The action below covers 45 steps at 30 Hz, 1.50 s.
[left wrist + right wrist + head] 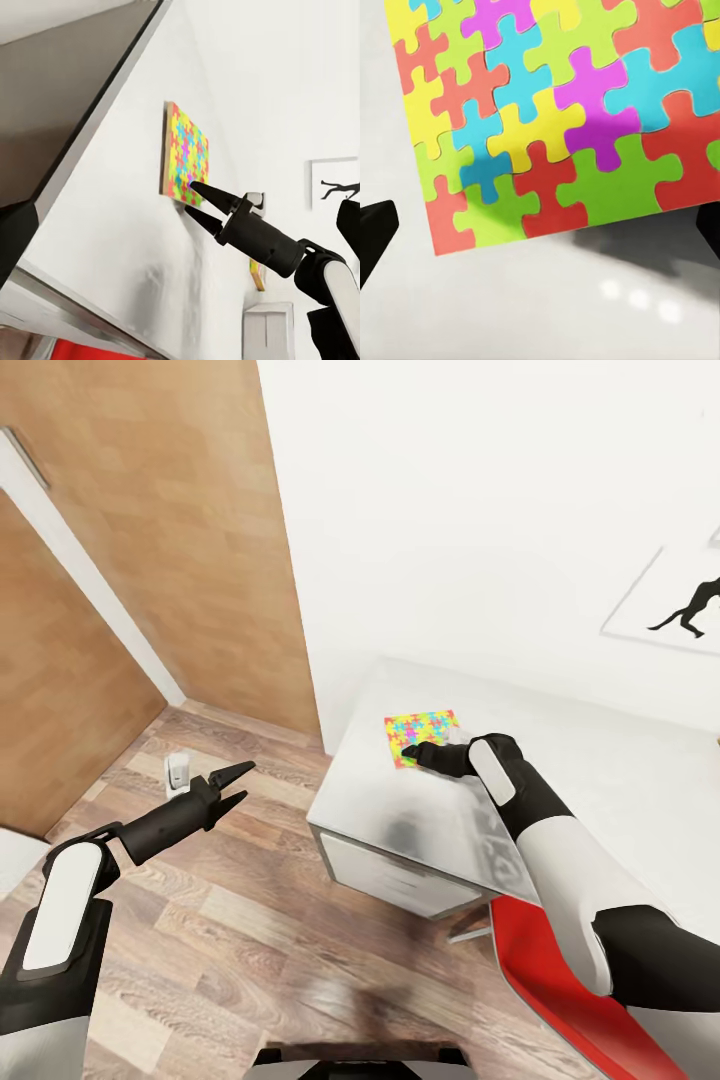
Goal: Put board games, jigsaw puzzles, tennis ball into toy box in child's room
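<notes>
The head camera looks down from high up; both wrist cameras see the bright, many-coloured flat jigsaw puzzle [420, 733] [186, 161] [562, 112], the right one very close.

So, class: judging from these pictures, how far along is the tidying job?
Nothing looks done yet: a jigsaw puzzle lies flat on the table, not in any box. In hand: the right gripper, open, sits at the puzzle's near edge, fingers either side, not yet gripping. The left gripper is open over the floor. Left: grasping and boxing this puzzle; another many-coloured toy is partly visible.
</notes>
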### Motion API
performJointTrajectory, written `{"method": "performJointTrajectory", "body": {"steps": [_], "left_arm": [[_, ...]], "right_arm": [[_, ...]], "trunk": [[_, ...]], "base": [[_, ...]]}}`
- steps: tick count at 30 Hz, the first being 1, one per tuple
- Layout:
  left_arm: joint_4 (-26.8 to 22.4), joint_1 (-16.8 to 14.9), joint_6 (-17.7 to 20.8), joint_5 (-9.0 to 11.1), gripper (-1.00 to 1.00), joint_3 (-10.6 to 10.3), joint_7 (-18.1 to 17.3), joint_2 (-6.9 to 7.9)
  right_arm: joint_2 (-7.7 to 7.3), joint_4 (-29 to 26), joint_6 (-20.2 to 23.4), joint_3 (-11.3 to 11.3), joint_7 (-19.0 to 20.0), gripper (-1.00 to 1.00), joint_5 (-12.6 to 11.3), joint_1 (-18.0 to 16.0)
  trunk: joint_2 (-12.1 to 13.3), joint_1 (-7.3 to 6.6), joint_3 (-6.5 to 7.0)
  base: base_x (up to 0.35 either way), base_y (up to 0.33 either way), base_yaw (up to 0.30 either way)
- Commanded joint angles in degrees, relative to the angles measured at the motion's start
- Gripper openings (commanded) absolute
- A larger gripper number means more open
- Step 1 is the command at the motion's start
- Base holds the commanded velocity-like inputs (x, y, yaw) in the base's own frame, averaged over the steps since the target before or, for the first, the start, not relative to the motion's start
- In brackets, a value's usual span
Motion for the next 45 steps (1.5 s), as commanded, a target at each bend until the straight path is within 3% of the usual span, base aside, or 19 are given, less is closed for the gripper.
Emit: {"method": "performJointTrajectory", "body": {"steps": [1, 9, 19, 29, 38, 45], "left_arm": [[0.01, -0.05, 0.27, -0.37, 1.00, 0.06, -0.39, -0.02], [0.01, -0.05, 0.27, -0.37, 1.00, 0.00, -0.39, -0.05], [-0.12, -0.05, 0.27, -0.37, 1.00, -0.07, -0.46, -0.17], [-0.16, -0.05, 0.27, -0.37, 1.00, -0.09, -0.44, -0.25], [-0.17, -0.05, 0.29, -0.37, 1.00, -0.07, -0.47, -0.23], [-0.17, -0.05, 0.32, -0.37, 1.00, -0.21, -0.47, -0.18]], "right_arm": [[-0.02, -0.05, 0.12, 0.12, -0.37, 1.00, -0.94, 0.00], [-0.73, -0.05, -0.23, 0.09, -0.60, 1.00, -0.86, 0.00], [-3.25, -0.05, -1.79, -0.09, -0.57, 1.00, -0.92, -0.12], [-4.15, -0.31, -1.97, -0.38, -0.49, 1.00, -1.00, -0.07], [-6.32, -5.59, -1.49, -0.36, -0.53, 1.00, -1.20, 0.16], [-7.08, -8.31, -1.09, -0.37, -0.54, 1.00, -1.30, 0.74]], "trunk": [[-0.07, 0.04, -0.09], [-0.07, 0.04, -0.10], [-0.07, 0.04, -0.10], [-0.07, 0.04, -0.10], [-0.07, 0.04, -0.10], [-0.07, 0.04, -0.10]], "base": [[0.000, 0.000, 0.035], [0.000, 0.000, 0.018], [0.000, 0.000, 0.004], [0.005, 0.001, 0.000], [0.087, 0.050, 0.000], [0.191, 0.142, 0.000]]}}
